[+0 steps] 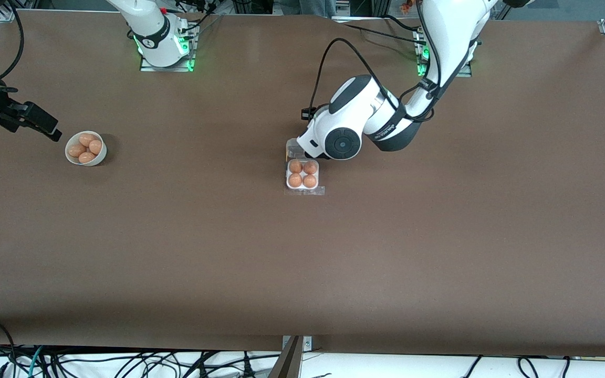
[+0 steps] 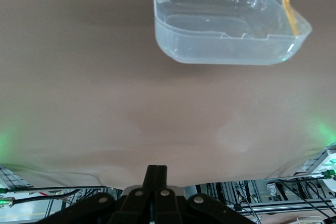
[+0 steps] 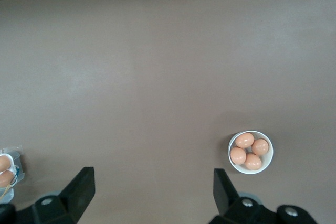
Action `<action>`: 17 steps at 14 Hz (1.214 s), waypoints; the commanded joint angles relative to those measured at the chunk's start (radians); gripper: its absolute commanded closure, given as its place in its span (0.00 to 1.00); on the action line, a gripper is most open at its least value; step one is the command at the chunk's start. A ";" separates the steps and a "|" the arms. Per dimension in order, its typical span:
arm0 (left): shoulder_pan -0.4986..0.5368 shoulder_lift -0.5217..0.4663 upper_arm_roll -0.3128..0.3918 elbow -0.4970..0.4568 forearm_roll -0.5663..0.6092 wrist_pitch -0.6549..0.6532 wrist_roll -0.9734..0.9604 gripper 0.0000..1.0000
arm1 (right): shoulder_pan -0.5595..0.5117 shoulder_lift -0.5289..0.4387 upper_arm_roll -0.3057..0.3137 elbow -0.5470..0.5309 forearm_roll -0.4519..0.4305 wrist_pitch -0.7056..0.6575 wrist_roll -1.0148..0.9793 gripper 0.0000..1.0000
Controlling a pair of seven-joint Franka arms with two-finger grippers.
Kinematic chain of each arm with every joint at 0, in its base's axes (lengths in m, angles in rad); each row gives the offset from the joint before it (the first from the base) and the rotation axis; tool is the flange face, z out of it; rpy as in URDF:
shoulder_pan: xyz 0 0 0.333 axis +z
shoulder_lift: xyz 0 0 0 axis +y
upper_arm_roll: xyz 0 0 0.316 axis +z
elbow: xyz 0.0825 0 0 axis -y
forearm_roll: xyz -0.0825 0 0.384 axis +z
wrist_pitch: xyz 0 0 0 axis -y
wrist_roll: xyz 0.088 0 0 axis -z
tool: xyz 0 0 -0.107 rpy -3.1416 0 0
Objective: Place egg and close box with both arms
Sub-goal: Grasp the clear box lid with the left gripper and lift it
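A white four-cell box (image 1: 302,175) sits near the middle of the brown table (image 1: 302,252), all four cells filled with orange-brown eggs, one egg (image 1: 295,166) in the cell farthest from the front camera on the right arm's side. The box's clear hinged lid (image 2: 226,22) stands open, thrown back on the side of the box away from the front camera, where the left arm's white and black wrist (image 1: 342,134) bends low over it. In the left wrist view the lid shows as an empty clear shell resting on the table, with a yellow cord hanging beside it, and the left gripper (image 2: 156,174) points toward it with its two fingers pressed together, holding nothing. The right gripper (image 1: 45,128) hangs over the table at the right arm's end, well apart from the box and just beside a round white bowl (image 1: 86,148) that holds four more eggs. In the right wrist view the right gripper's fingers (image 3: 80,188) stand spread wide and empty, with the bowl on the table below them and a corner of the box just showing at the picture's edge.
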 commanded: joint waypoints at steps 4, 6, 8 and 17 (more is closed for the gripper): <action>-0.050 0.046 0.008 0.039 -0.018 0.090 -0.039 1.00 | -0.035 -0.022 0.011 -0.012 0.016 -0.008 -0.017 0.00; -0.065 0.062 0.008 0.039 -0.017 0.123 -0.057 1.00 | -0.045 -0.015 0.017 -0.007 0.011 -0.009 -0.019 0.00; -0.080 0.071 0.011 0.039 -0.012 0.158 -0.067 1.00 | -0.067 -0.010 0.033 -0.006 0.010 -0.009 -0.026 0.00; -0.091 0.086 0.058 0.042 -0.002 0.201 -0.064 1.00 | -0.067 0.011 0.030 -0.001 0.017 -0.008 -0.056 0.00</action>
